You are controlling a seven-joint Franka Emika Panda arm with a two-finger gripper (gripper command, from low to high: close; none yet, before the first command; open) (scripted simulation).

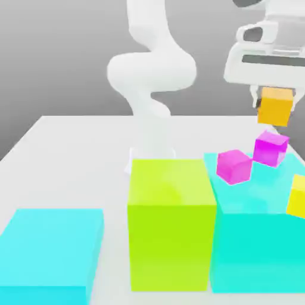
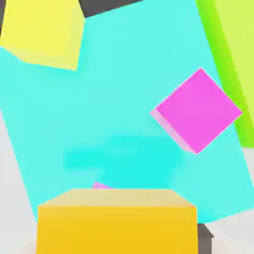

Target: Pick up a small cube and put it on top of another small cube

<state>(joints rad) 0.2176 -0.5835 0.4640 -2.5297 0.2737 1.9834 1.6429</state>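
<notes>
Orange cube (image 1: 276, 107) hangs in the upper right of the exterior view, clamped in the claw (image 1: 275, 90) above the magenta cubes (image 1: 271, 148). Judged light, rigid, smooth-faced; opposite flat sides suit gripping.

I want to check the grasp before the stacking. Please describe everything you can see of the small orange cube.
The small plain orange cube looks matte and uniform, without markings. It hangs in the air, slightly tilted, clamped between the fingers of the white tool, which alone touches it. It sits above the big cyan block, over the two small magenta cubes. In the hand view its flat top and front face show.
</notes>
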